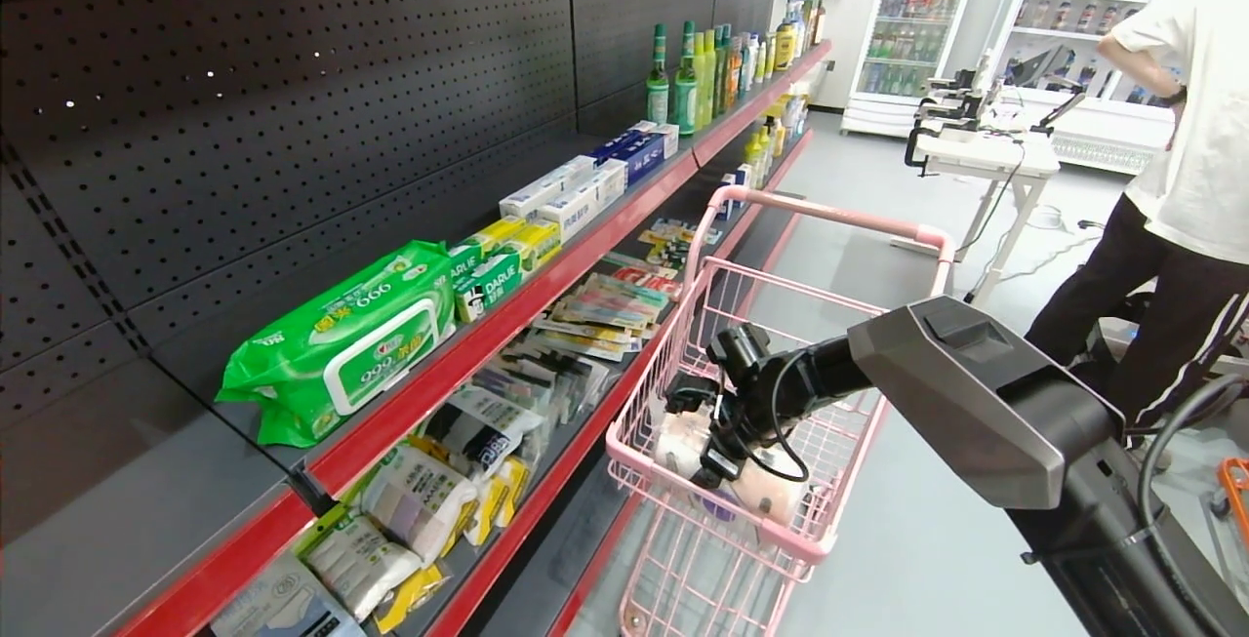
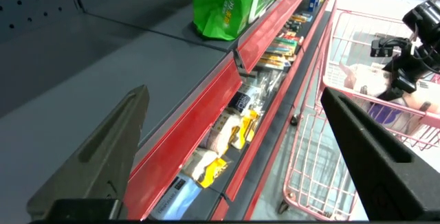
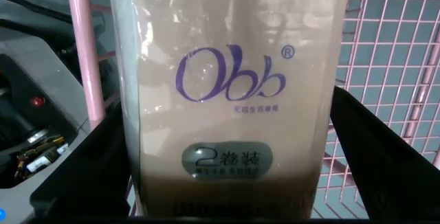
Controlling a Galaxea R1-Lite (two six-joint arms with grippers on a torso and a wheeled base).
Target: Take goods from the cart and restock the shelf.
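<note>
Inside the pink cart (image 1: 822,216), the right gripper's (image 1: 720,450) fingers stand open around a two-roll paper pack (image 3: 230,114). Beside the cart, the left gripper (image 2: 235,95) hangs with its fingers spread wide.

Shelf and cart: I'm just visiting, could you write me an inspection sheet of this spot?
Surface: grey shelf top with a red front edge.
Job's things: pale wrapped pack in the pink cart; green wipes pack on the shelf.
Clutter: boxes and bottles farther along; sachets on the lower shelf.
Hands: right hand open around the pack inside the cart; left hand open, near the shelf top.
Cables: black cable at the right wrist.
Surroundings: drinks fridges, white table.
</note>
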